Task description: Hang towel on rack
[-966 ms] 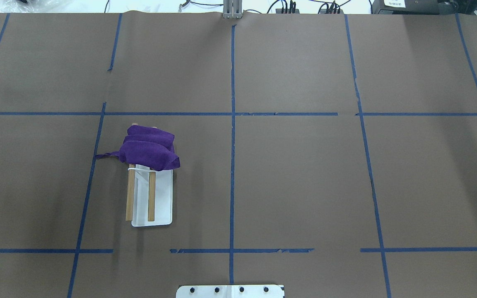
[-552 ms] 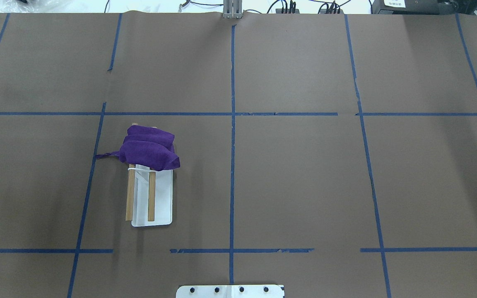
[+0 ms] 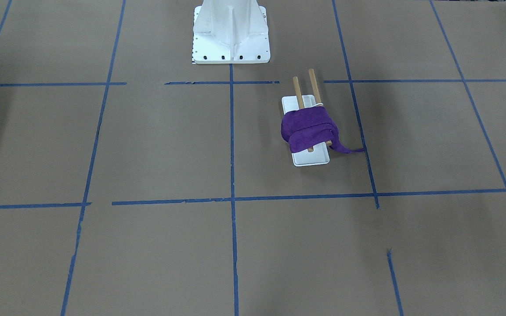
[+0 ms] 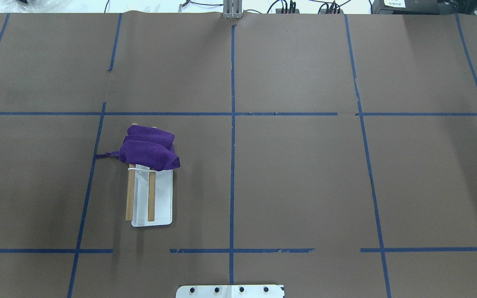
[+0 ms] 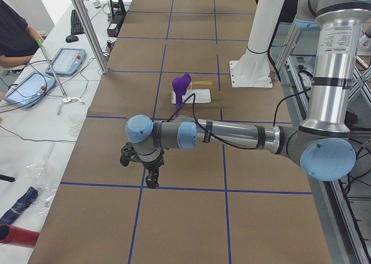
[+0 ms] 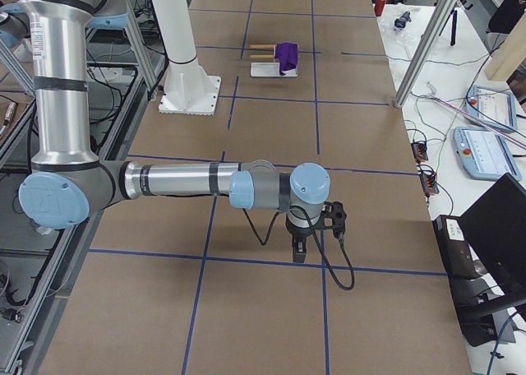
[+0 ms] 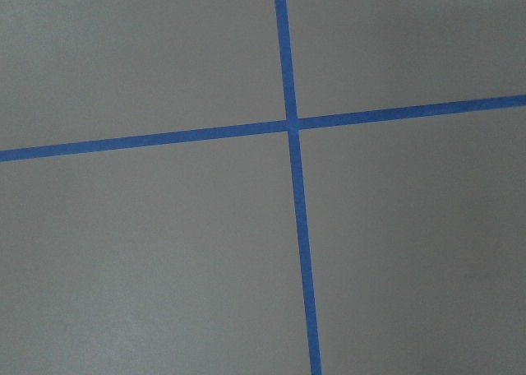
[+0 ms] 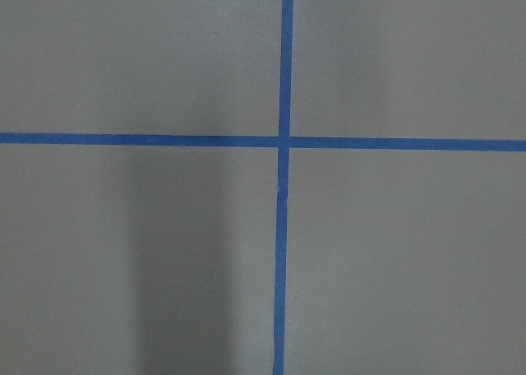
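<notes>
Possibly the purple cloth towel could be dragged off the two-dowel wooden rack by its trailing corner, while the left pincer and right pincer are empty, though whether they are open or closed cannot be told.

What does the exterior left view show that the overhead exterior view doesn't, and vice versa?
Only exterior left: the left arm stretched low over the table, the left gripper pointing down, well away from the rack, plus two tablets. Only overhead: the two dowels seen apart, joined by a thin white loop. Both: the purple towel bunched over one end of the rack, above its white tray.
</notes>
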`<state>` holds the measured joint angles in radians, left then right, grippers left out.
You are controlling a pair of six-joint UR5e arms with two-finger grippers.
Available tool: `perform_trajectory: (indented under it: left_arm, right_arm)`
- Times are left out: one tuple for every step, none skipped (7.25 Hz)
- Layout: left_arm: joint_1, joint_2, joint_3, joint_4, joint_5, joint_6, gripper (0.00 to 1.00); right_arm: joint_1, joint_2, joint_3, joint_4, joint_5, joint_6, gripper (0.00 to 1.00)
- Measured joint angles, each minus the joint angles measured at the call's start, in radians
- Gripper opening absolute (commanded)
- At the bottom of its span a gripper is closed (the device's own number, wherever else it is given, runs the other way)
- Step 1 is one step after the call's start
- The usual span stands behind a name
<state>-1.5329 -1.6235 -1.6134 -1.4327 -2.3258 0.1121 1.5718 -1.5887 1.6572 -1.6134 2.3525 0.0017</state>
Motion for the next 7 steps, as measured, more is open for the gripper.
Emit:
perform_trajectory:
  left_arm:
    - [-0.001, -0.001, 0.000, 0.000, -0.001, 0.000, 1.00]
    - [-0.001, -0.001, 0.001, 0.000, -0.001, 0.000, 1.00]
    - [-0.001, -0.001, 0.001, 0.000, 0.000, 0.000, 1.00]
    - [-0.001, -0.001, 0.001, 0.000, 0.000, 0.000, 1.00]
    - [-0.001, -0.001, 0.001, 0.000, 0.000, 0.000, 1.00]
    - [0.000, -0.001, 0.001, 0.000, 0.000, 0.000, 1.00]
    - [0.000, -0.002, 0.001, 0.000, 0.000, 0.000, 1.00]
  right_arm:
    - [0.002, -0.002, 0.000, 0.011, -0.003, 0.003, 1.00]
    - [0.004, -0.003, 0.000, 0.015, -0.004, 0.005, 1.00]
    - [0.004, -0.003, -0.001, 0.016, -0.004, 0.005, 1.00]
    - [0.005, -0.004, -0.002, 0.016, -0.004, 0.006, 1.00]
    - [0.007, -0.004, -0.002, 0.017, -0.004, 0.006, 1.00]
    - [0.010, -0.004, -0.001, 0.017, -0.004, 0.005, 1.00]
    - [0.012, -0.004, -0.001, 0.018, -0.004, 0.006, 1.00]
